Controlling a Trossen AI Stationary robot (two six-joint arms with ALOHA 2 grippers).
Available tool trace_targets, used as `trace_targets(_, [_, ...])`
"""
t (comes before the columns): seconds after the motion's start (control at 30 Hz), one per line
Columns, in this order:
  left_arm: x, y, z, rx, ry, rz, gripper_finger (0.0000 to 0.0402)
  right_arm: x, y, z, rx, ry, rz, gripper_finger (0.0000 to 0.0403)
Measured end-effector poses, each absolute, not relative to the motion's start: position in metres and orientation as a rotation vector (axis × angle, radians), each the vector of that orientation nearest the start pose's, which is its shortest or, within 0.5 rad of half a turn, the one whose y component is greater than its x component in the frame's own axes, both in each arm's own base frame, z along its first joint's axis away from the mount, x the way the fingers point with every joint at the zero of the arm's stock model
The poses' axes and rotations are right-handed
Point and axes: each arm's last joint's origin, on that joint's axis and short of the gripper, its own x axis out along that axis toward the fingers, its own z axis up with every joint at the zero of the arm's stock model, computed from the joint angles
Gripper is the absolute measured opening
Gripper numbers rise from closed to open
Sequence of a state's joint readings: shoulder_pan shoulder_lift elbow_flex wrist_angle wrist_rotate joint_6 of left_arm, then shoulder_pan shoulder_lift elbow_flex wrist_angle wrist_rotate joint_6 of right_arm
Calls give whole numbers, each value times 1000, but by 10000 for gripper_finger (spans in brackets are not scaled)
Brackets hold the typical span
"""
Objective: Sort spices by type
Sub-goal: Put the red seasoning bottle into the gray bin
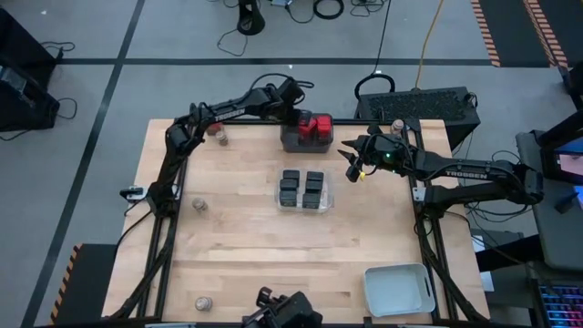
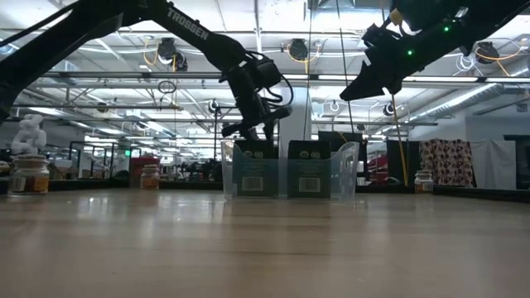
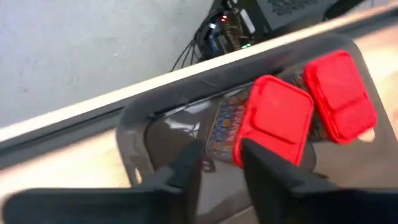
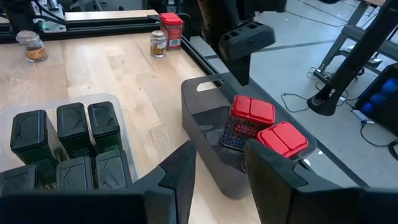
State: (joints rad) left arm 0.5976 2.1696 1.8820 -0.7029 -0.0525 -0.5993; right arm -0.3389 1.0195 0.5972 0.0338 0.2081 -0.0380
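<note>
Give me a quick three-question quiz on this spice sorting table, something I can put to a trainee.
1. How many black boxes stand in the clear tray?
2. Which gripper is over the dark grey tray that holds two red-topped containers? A: left. B: right. C: neither.
3. True or false: every round jar already sits in a tray.

Key:
1. Six.
2. A: the left gripper.
3. False: a round jar stands on the bare table.
</note>
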Motion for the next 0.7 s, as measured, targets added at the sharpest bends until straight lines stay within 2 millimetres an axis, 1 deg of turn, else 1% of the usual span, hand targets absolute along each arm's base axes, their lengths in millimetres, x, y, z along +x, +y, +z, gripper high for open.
trace_targets(0.1, [393,265,229,-764,785,854,41,204,-78,246,-11,403,-532,121])
trace_targets(0.13, [395,264,229,-761,780,850,21,204,-78,246,-11,403,-533,121])
trace_targets(0.17, [395,264,230,-760,775,847,11,204,-78,246,-11,403,-533,121])
trace_targets(0.4, [397,261,223,-697,823,852,7,204,-78,246,-11,403,-532,121])
trace_targets(0.53, [399,259,224,-648,816,875,5,204,-78,246,-11,403,-532,121])
trace_targets(0.7, [399,259,224,-640,822,877,5,204,-78,246,-10,403,-533,121])
